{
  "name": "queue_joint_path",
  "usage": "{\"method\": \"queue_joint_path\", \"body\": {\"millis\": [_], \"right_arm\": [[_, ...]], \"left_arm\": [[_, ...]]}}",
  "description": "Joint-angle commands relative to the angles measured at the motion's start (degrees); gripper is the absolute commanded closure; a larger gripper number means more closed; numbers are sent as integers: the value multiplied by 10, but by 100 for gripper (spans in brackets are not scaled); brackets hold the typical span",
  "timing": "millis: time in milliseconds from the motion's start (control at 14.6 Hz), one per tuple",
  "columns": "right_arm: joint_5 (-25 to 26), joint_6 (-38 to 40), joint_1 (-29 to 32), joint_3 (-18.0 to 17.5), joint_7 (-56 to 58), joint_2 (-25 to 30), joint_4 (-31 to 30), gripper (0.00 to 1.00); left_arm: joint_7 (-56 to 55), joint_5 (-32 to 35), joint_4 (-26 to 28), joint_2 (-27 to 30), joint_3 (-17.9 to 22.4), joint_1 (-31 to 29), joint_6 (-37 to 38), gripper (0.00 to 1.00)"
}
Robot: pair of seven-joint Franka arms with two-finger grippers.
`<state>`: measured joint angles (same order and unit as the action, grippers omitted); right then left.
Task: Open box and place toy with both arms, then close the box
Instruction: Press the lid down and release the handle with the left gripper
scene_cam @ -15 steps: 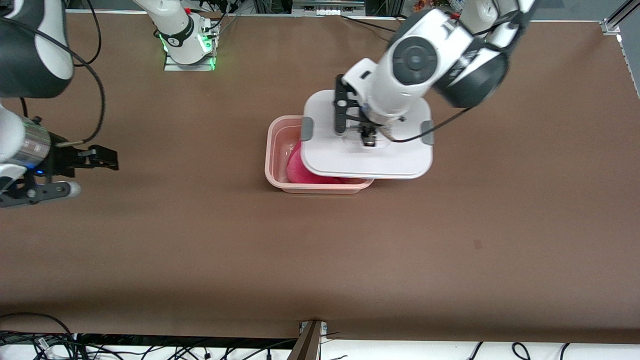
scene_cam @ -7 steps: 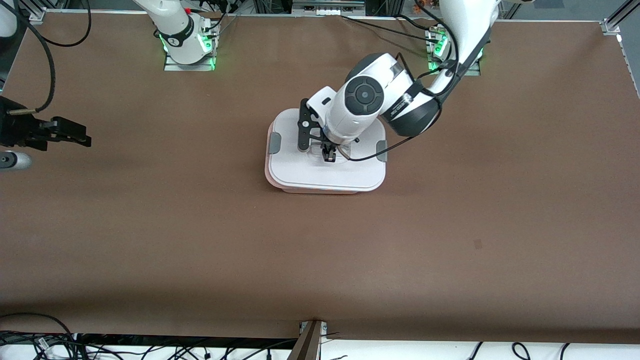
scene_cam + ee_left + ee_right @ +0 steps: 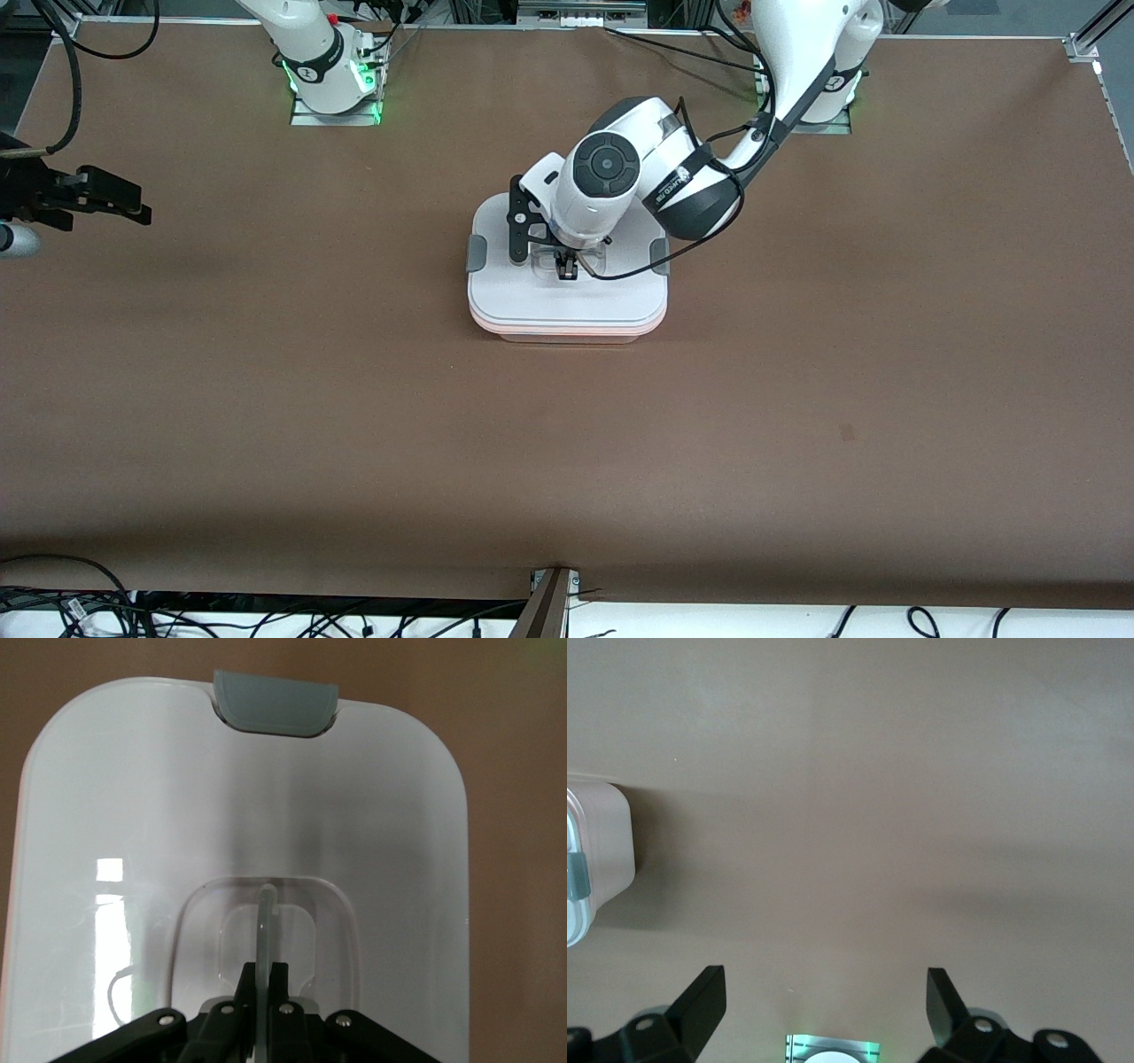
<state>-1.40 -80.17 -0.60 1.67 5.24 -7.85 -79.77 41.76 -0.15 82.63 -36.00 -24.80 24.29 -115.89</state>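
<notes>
The pink box (image 3: pixel 567 334) stands at mid-table with its white lid (image 3: pixel 532 297) lying flat on it. Grey clips (image 3: pixel 476 253) show on both short sides. My left gripper (image 3: pixel 565 268) is shut on the lid's clear handle (image 3: pixel 267 921) at the lid's centre. In the left wrist view the lid (image 3: pixel 133 815) fills the picture, one grey clip (image 3: pixel 275 707) at its edge. The toy is hidden. My right gripper (image 3: pixel 115 199) is open and empty, up over the right arm's end of the table. A corner of the box (image 3: pixel 598 850) shows in the right wrist view.
The brown table (image 3: pixel 797 399) has two arm bases with green lights (image 3: pixel 335 89) along its edge farthest from the front camera. Cables lie below the table's near edge.
My left gripper has carried the lid toward the right arm's end, over the box, and lowered it flat onto the box, hiding the toy. My right gripper has drawn back and risen.
</notes>
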Motion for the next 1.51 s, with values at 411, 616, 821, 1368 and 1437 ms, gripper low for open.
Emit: {"method": "queue_joint_path", "body": {"millis": [411,616,821,1368,1437], "right_arm": [[1,-1,3,3,3,6,-23,0],[2,-2,5,3,4,4,-18,0],[3,-6,3,2,4,1,-19,0],[20,-6,2,2,4,-6,-14,0],[21,-4,1,2,4,-6,-13,0]], "left_arm": [[-12,41,-5,-7,8,4,-7,100],[-13,40,-4,-16,7,6,-28,100],[-19,40,-4,-20,7,15,-34,100],[-28,41,0,-16,8,15,-30,1],[-30,41,2,-6,9,13,-27,0]]}}
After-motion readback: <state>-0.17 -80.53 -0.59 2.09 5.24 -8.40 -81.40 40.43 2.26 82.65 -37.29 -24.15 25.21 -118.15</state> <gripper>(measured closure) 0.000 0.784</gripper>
